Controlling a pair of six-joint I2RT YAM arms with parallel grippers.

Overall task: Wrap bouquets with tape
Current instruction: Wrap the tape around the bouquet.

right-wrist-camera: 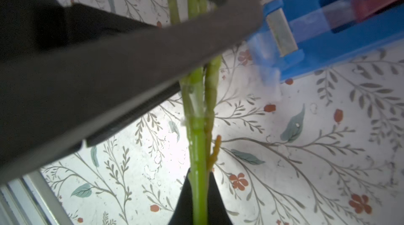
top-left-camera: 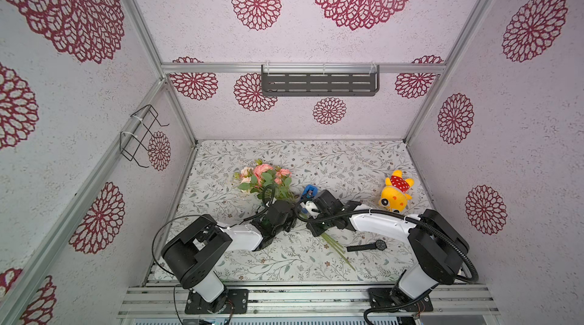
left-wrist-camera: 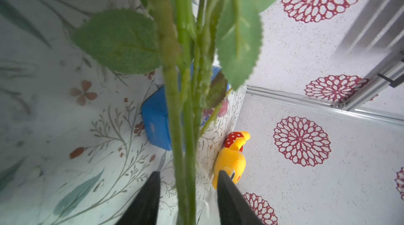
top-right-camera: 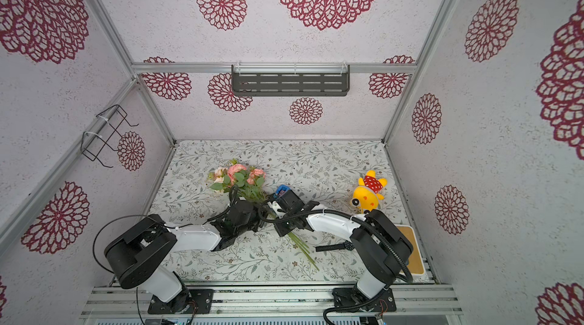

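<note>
Stems (right-wrist-camera: 196,129) pinched by right gripper (right-wrist-camera: 199,174), free between left gripper (left-wrist-camera: 188,171) fingers (left-wrist-camera: 148,197).

One bouquet (top-right-camera: 241,181) lies slantwise on bench (top-right-camera: 316,162): pink blooms toward back wall, bare stem ends toward front edge. Over the mid-stems, left arm (top-right-camera: 196,238) and right arm (top-right-camera: 331,222) meet, wrists nearly touching. Blue tape dispenser (top-right-camera: 282,189) just behind right wrist. Yellow plush toy (top-right-camera: 368,197) near right wall. Black wristwatch (top-right-camera: 335,247) beside stem ends.
</note>
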